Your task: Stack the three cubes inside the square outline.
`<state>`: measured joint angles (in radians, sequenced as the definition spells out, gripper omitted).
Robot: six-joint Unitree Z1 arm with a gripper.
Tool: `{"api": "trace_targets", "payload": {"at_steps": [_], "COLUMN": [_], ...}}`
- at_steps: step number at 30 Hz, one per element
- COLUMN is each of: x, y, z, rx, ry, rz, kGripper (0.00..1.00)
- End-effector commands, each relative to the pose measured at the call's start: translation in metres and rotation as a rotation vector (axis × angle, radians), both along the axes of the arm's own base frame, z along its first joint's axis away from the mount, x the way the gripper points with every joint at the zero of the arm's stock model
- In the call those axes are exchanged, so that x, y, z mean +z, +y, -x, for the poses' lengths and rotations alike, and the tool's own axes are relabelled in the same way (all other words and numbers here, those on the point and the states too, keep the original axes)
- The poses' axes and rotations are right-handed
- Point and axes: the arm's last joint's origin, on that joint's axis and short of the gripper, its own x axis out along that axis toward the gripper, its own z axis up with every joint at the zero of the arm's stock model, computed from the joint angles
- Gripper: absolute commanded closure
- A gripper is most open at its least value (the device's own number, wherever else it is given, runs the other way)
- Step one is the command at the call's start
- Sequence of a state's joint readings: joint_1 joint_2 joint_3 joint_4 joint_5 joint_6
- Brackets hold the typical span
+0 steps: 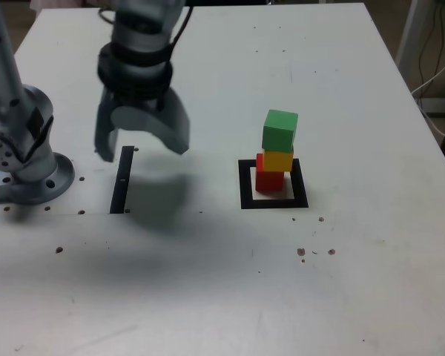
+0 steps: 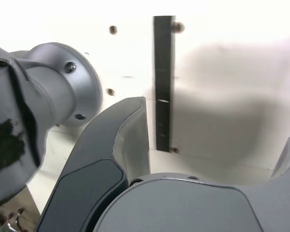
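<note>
Exterior view gives me the white counter (image 1: 208,297), my pincer (image 1: 142,152) hanging released and empty over the narrow black strip (image 1: 122,182), then the square outline (image 1: 273,202) holding red cube (image 1: 269,180), yellow cube (image 1: 278,159), green cube (image 1: 279,130) stacked. The wrist view shows only strip (image 2: 163,82) and arm base (image 2: 63,87).

A white counter (image 1: 341,74) fills most of the scene, its surface dotted with small dark screw holes (image 1: 315,252) and scuffs. A narrow straight black strip (image 1: 123,180) lies flat on it toward the exterior view's left; the wrist view shows the same strip (image 2: 163,82) running lengthwise. Past the counter's far right corner, pale cables (image 1: 434,70) hang beside a white post (image 1: 413,30).
</note>
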<state>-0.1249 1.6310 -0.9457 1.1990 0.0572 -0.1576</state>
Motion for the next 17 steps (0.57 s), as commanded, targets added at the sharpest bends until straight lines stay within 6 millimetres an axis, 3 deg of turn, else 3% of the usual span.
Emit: {"api": "trace_targets", "payload": {"at_steps": [1, 9, 17], "x": [-0.005, -0.026, -0.030], "y": [0.000, 0.002, 0.002], "z": [0.009, 0.027, 0.029], "rx": [0.003, 0.011, 0.013], "ry": [0.004, 0.022, 0.022], "rz": [0.005, 0.022, 0.029], "kGripper": [0.00, 0.00, 0.00]}}
